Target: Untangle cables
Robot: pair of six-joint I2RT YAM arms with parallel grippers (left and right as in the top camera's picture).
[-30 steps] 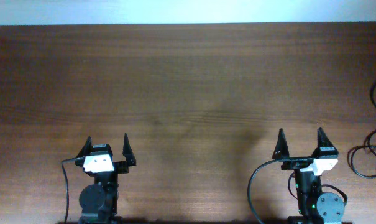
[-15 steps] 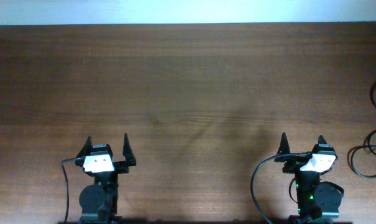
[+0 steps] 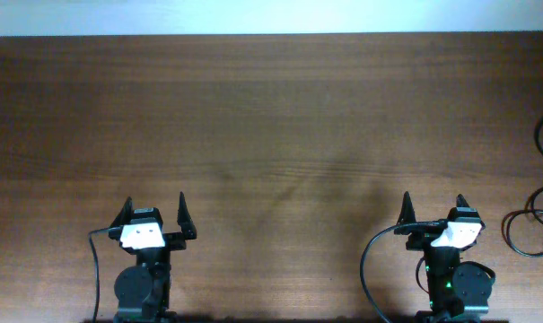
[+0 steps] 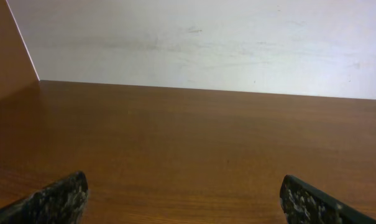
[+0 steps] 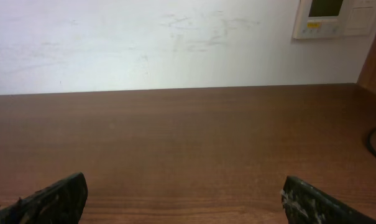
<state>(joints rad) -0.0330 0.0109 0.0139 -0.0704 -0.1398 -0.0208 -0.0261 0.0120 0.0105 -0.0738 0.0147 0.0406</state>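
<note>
Thin black cables (image 3: 525, 230) lie in loops at the table's far right edge, partly cut off by the frame; another black arc (image 3: 542, 142) shows higher on that edge. A bit of black cable (image 5: 375, 142) shows at the right edge of the right wrist view. No plug ends are visible. My left gripper (image 3: 154, 208) is open and empty at the front left, far from the cables; it also shows in the left wrist view (image 4: 184, 202). My right gripper (image 3: 433, 205) is open and empty at the front right, left of the cables, and shows in its wrist view (image 5: 184, 202).
The brown wooden table (image 3: 271, 126) meets a white wall at the back. A wall panel (image 5: 337, 17) hangs at the upper right of the right wrist view. Thick black arm wires curve beside the left base (image 3: 96, 265) and the right base (image 3: 364, 265).
My right gripper has moved down slightly and turned a little at its base. The left arm and the cables have not moved.
</note>
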